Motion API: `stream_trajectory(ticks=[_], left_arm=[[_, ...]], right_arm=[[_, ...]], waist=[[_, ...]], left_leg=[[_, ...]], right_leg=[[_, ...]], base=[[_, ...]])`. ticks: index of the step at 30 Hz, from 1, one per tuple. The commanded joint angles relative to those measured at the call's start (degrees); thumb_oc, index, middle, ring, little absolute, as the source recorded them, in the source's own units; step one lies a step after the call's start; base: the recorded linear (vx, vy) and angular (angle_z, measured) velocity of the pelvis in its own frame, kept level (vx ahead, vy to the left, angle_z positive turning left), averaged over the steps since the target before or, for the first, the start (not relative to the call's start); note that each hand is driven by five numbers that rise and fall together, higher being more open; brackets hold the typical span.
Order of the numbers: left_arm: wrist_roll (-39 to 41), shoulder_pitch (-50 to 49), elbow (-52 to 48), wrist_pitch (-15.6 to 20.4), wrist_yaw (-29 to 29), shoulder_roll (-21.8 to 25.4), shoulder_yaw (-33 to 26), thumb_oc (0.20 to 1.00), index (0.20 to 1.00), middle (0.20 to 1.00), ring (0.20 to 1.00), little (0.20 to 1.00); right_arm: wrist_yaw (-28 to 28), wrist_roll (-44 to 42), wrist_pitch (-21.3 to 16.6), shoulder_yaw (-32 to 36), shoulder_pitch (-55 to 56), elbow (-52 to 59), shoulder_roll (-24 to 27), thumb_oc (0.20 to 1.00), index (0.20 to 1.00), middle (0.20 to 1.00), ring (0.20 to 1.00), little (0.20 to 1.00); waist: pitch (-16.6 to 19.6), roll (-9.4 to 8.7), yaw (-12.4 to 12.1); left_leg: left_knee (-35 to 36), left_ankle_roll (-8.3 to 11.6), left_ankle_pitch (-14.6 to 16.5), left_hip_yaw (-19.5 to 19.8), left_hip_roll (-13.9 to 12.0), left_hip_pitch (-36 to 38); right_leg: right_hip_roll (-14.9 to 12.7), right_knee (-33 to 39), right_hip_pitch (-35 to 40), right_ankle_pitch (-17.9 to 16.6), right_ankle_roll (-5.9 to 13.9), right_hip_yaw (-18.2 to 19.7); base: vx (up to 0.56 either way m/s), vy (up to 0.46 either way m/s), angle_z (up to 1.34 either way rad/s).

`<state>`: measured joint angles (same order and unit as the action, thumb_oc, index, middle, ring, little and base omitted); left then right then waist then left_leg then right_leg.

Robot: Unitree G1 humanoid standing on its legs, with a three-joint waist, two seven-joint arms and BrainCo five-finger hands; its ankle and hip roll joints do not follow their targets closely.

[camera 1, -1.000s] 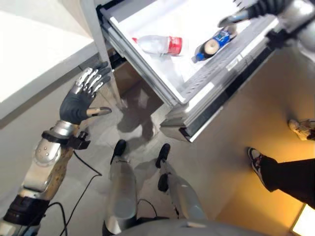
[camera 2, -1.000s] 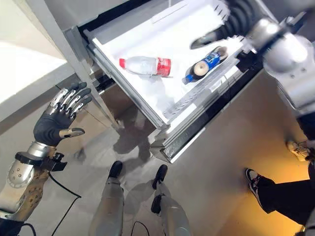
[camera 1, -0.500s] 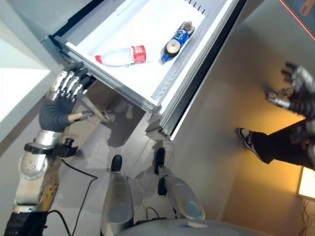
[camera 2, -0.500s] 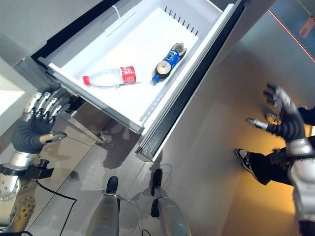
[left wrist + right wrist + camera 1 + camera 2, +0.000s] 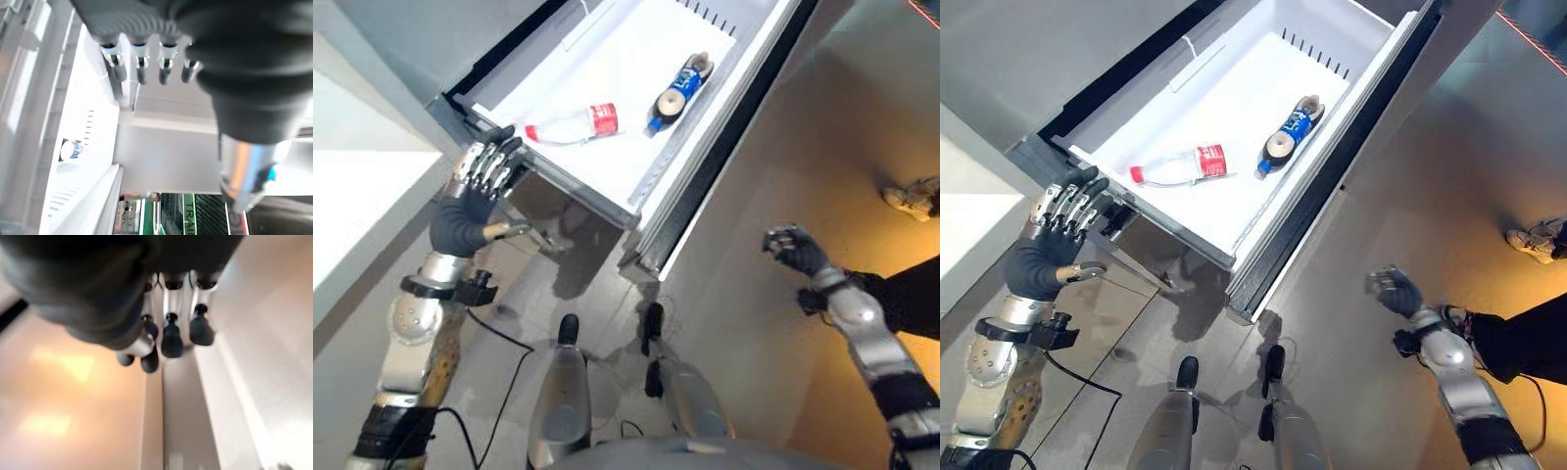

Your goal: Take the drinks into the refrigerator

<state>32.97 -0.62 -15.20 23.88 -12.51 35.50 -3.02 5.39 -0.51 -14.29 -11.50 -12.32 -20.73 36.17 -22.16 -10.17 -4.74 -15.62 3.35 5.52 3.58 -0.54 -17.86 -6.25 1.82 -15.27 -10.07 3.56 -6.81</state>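
Observation:
The refrigerator's white drawer is pulled out. Two drinks lie flat inside it: a clear bottle with a red label and cap and a dark bottle with a blue label, also seen as the blue-label bottle. My left hand is raised at the drawer's near left corner, fingers straight, holding nothing. My right hand hangs low over the floor, well right of the drawer, its fingers curled on nothing.
A white counter runs along the left. The drawer's dark front panel juts out over the floor. A person's white shoe and dark trouser leg are at the right, near my right arm.
My right hand has dropped lower and moved away from the drawer, its fingers now curled. The camera view has shifted. My left hand stays by the drawer's corner.

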Motion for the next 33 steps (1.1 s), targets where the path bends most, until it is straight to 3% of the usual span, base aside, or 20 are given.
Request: stream_trajectory(ticks=[1, 2, 4, 8, 14, 18, 19, 24, 33], left_arm=[[-0.07, 2.04, -5.85, 4.03, 0.19, 1.91, -0.04, 1.000, 1.000, 1.000, 1.000, 1.000], [-0.07, 2.06, -5.79, 4.07, 0.19, 1.87, -0.21, 1.000, 1.000, 1.000, 1.000, 1.000], [1.03, 3.14, -6.99, 4.28, -0.27, 3.27, 1.67, 1.000, 1.000, 1.000, 1.000, 1.000], [1.90, 4.37, -7.39, 4.61, -0.33, 4.33, 2.45, 1.000, 1.000, 1.000, 1.000, 1.000], [4.30, 5.90, -8.06, 4.30, -1.59, 5.43, 4.50, 1.000, 1.000, 1.000, 1.000, 1.000], [5.07, 6.49, -8.25, 4.26, -1.60, 5.62, 4.79, 1.000, 1.000, 1.000, 1.000, 1.000], [6.88, 7.45, -8.05, 4.02, -2.25, 5.93, 5.29, 1.000, 1.000, 1.000, 1.000, 1.000], [9.92, 9.28, -7.73, 3.56, -3.36, 5.70, 7.03, 1.000, 1.000, 1.000, 1.000, 1.000], [11.35, 10.30, -7.05, 3.99, -2.54, 3.79, 8.83, 1.000, 1.000, 1.000, 1.000, 1.000]], right_arm=[[0.30, 2.84, -1.66, -5.09, -11.82, -1.05, 1.14, 0.200, 0.200, 0.200, 0.200, 0.200], [0.20, 2.84, -1.77, -5.39, -12.26, -1.41, 1.07, 0.200, 0.200, 0.200, 0.200, 0.200], [0.91, 3.36, -2.08, -12.24, -19.32, -2.48, 0.76, 0.200, 0.200, 0.200, 0.200, 0.200], [1.88, 1.38, -1.75, -15.77, -24.08, -1.25, -0.66, 0.200, 0.200, 0.200, 0.200, 0.200], [2.54, 1.27, -1.93, -23.30, -35.55, 0.11, -1.47, 0.200, 0.200, 0.200, 0.200, 0.200], [2.20, 0.21, -1.93, -23.95, -37.89, 0.55, -2.08, 0.200, 0.200, 0.200, 0.200, 0.200], [2.55, -1.23, -2.05, -25.97, -42.85, 2.15, -3.33, 0.200, 0.200, 0.200, 0.200, 0.200], [0.67, -1.67, -2.35, -28.52, -51.89, 1.25, -5.56, 0.200, 0.200, 0.200, 0.200, 0.200], [-3.28, -2.39, -3.60, -27.27, -59.15, 3.16, -9.06, 0.200, 0.200, 0.200, 0.200, 0.200]], waist=[[-2.39, 1.06, -2.88], [-2.48, 1.04, -2.78], [-3.13, 1.37, -4.43], [-3.42, 1.34, -5.32], [-3.24, 2.21, -9.15], [-3.14, 2.29, -9.98], [-3.19, 2.28, -11.63], [-3.03, 2.22, -13.74], [-2.65, 2.58, -14.32]], left_leg=[[9.04, -7.24, -3.09, 1.37, 5.05, 3.58], [9.03, -7.24, -3.06, 1.31, 5.03, 3.59], [8.84, -7.31, -3.16, 1.70, 5.26, 3.43], [9.08, -7.12, -3.64, 2.47, 5.45, 3.24], [8.53, -6.51, -3.95, 6.00, 6.49, 2.58], [8.55, -6.46, -4.39, 6.75, 6.79, 2.20], [8.56, -6.23, -4.68, 8.17, 7.03, 1.69], [8.65, -5.99, -4.59, 9.60, 7.25, 1.79], [8.35, -6.31, -4.19, 9.11, 7.32, 2.04]], right_leg=[[-0.33, -8.42, 3.46, 9.71, 1.65, -2.29], [-0.32, -8.44, 3.45, 9.71, 1.66, -2.24], [-0.52, -8.93, 3.29, 9.83, 1.68, -2.40], [-0.66, -9.18, 3.18, 10.16, 1.59, -3.12], [-1.33, -9.96, 4.25, 11.73, 1.13, -6.83], [-1.46, -9.88, 4.31, 11.71, 1.13, -7.53], [-1.71, -9.93, 4.58, 12.03, 1.09, -8.88], [-1.79, -9.56, 5.45, 12.52, 0.96, -10.50], [-1.50, -9.53, 5.21, 12.49, 0.63, -9.58]], base=[[0.00, 0.000, 0.00], [0.00, 0.000, 0.00], [0.00, 0.000, 0.00], [0.01, -0.047, 0.10], [0.05, -0.070, 0.35], [0.03, -0.040, 0.25], [0.05, -0.090, 0.00], [0.05, -0.049, 0.34], [0.02, -0.001, 0.04]])
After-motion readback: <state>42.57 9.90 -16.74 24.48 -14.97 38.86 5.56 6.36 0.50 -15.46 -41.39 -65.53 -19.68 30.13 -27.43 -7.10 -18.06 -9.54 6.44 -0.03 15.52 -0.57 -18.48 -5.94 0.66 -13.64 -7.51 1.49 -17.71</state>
